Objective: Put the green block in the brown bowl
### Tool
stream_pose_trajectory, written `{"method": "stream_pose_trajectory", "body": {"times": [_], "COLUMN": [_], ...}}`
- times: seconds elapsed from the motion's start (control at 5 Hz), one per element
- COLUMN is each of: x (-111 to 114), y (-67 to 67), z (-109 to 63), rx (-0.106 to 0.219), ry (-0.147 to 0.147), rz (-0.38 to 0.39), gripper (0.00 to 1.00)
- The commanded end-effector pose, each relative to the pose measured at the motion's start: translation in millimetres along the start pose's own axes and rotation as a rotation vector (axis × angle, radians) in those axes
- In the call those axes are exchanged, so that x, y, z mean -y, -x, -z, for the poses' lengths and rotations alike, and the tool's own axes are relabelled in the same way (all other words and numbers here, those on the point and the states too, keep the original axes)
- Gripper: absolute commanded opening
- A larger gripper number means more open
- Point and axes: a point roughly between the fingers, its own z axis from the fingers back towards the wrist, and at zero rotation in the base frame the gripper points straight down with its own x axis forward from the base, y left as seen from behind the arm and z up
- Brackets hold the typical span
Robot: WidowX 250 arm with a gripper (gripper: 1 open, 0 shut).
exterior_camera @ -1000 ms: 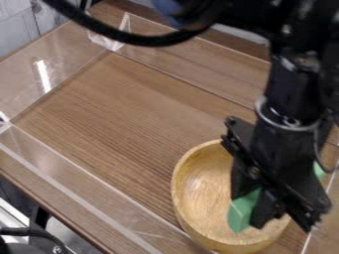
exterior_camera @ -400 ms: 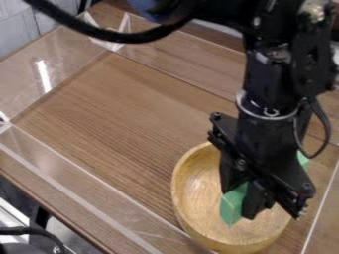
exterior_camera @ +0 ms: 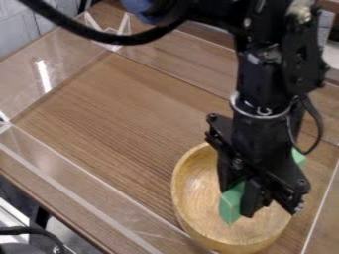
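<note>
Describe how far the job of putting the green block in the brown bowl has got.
Done: the gripper has the green block over the brown bowl.
In hand: the block appears held between the fingers.
Left, probably: open them and move clear.

Green block (exterior_camera: 232,202) in the black jaws (exterior_camera: 249,197) over the brown bowl (exterior_camera: 199,210).

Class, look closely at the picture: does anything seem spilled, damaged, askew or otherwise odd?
Nothing stands out as spilled or damaged. The brown bowl sits on the wooden table, and the green block shows at the black pincer, over the bowl, as the task would suggest.
</note>
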Motion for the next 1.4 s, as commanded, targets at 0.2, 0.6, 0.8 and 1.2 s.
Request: {"method": "stream_pose_trajectory", "body": {"times": [0.2, 0.6, 0.8, 1.2], "x": [-3.7, -7.1, -8.8, -12.3], "y": [-8.8, -11.7, -13.5, -17.8], "z": [-1.0, 4.9, 7.5, 12.6], "rx": [0.040, 0.044, 0.046, 0.050], "ry": [0.029, 0.048, 0.056, 0.071], "rz": [-0.026, -0.047, -0.059, -0.078], "gripper": [0.00, 0.00, 0.00, 0.00]}}
